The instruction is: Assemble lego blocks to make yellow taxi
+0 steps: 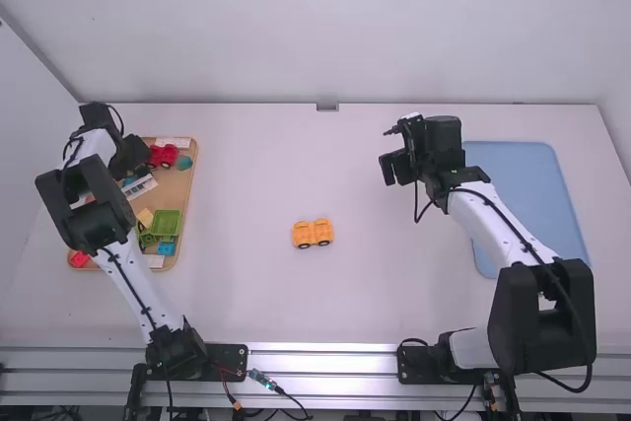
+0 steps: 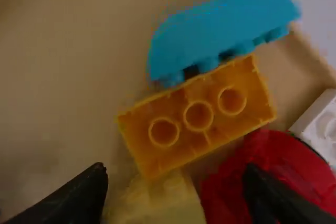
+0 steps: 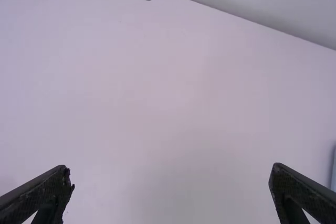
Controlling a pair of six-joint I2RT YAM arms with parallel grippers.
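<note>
Over the back of the wooden tray at the left is my left gripper. In the left wrist view that gripper is open above loose blocks. An orange-yellow brick lies hollow side up against a curved blue piece; a pale yellow block and a red piece are close by. On the table's middle sits an orange-yellow wheeled piece. My right gripper stands over the table's right half; in its wrist view this gripper is open with nothing between its fingers.
A blue mat covers part of the table's right side. The tray also holds a red vehicle, green blocks and a blue block. A white block borders the red piece.
</note>
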